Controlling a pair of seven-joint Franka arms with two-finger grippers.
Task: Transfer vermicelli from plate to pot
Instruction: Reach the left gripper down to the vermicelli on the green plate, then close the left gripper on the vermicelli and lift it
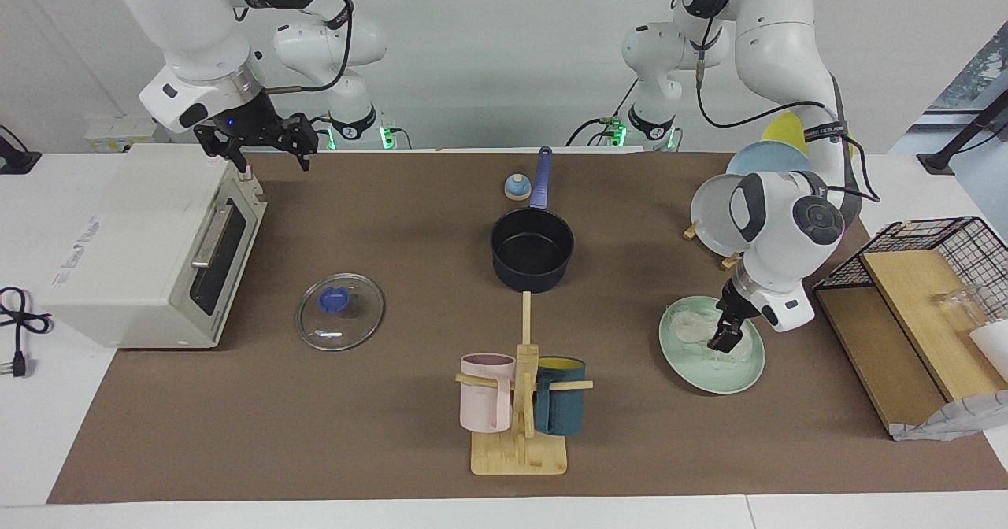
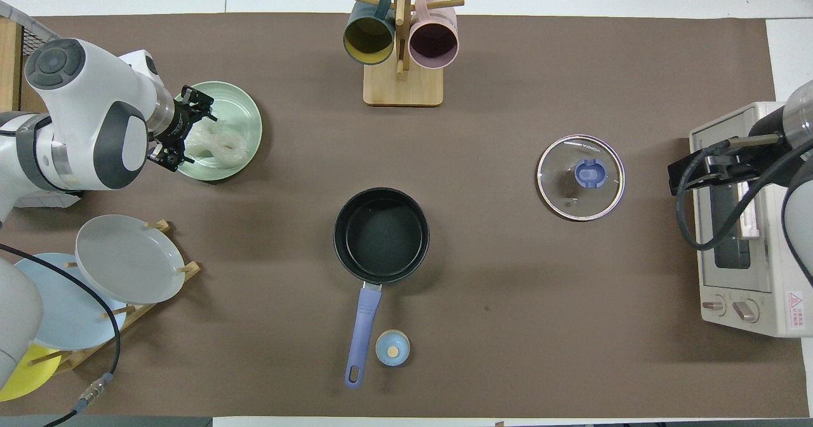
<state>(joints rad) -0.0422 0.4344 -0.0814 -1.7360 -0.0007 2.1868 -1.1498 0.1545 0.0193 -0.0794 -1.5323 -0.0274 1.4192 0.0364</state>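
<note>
Mug rack (image 1: 520, 403) in foreground; left gripper (image 1: 723, 343) down in plate (image 1: 744, 378), fingers open, vermicelli (image 1: 691, 327) unlifted. Pot (image 1: 532, 249) empty; right gripper (image 1: 260, 142) waits over oven (image 1: 150, 246), fingers apart.

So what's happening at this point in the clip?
The left gripper is down in the green plate, at the vermicelli; nothing is lifted yet. The pot sits empty mid-table, its glass lid lying on the table toward the right arm's end. The right gripper waits above the toaster oven.
</note>
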